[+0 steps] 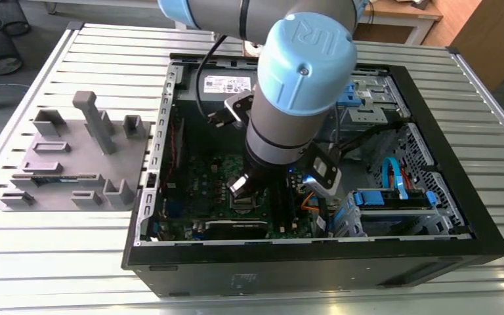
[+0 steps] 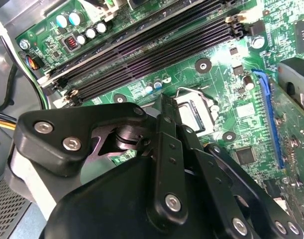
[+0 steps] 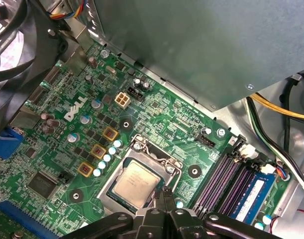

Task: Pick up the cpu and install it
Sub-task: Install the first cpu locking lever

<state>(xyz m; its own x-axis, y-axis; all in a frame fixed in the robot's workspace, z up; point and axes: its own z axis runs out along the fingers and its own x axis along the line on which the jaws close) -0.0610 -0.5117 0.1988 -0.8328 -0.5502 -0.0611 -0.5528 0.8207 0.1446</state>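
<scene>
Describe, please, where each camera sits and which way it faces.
Exterior view: off the arm, looking down into the open computer case; the arm shows.
First wrist view: on the wrist, looking down at the cpu in its socket; the gripper shows.
Second wrist view: on the wrist, looking across the memory slots; the gripper shows.
Both wrist views share the memory slots.

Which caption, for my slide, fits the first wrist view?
Pincer close to the cpu, seated in the socket of the green motherboard.
</scene>
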